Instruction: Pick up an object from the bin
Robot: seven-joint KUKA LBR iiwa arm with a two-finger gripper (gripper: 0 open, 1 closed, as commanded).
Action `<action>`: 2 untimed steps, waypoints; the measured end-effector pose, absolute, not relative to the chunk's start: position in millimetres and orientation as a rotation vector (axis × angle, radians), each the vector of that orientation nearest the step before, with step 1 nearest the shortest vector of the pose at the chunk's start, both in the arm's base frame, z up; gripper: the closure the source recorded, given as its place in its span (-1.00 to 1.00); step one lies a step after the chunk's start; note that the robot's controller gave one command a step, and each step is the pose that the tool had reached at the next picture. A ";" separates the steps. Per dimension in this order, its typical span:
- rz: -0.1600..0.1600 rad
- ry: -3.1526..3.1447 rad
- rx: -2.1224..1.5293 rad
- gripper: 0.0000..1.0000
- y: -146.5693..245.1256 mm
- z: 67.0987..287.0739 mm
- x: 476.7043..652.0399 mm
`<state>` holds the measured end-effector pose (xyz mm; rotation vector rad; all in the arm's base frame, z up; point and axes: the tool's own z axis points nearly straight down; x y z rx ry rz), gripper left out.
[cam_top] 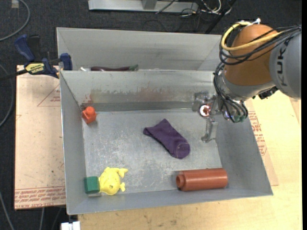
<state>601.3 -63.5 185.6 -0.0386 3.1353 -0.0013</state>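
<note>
Our gripper [207, 135] hangs low in the grey metal bin [144, 87], close to the wall on the view's right and not far from the back wall. Beneath its tip we see bare bin floor. We cannot tell whether the gripper is spread or pressed together, since it shows as one thin, pale metal piece pointing down. Above it sits the arm's rounded orange cover [252, 51], wrapped in cables.

The thing nearest the gripper is a purple cloth piece [168, 138], shaped like a limp sock. It lies just to the view's left of the gripper, near it but apart from it, flat and slanted on the floor. Nearer the camera than the gripper, almost straight below it in the view, a red-brown cylinder [201, 179] lies on its side by the front wall.

Well apart from the gripper, far to its left at the front corner, a yellow toy fish [112, 180] rests touching a green block [92, 185]. Far to its left by the back wall sits a small orange thing [88, 114].
</note>
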 end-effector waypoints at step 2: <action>0.001 3.130 -0.102 -1.00 -18.0 126.2 594.9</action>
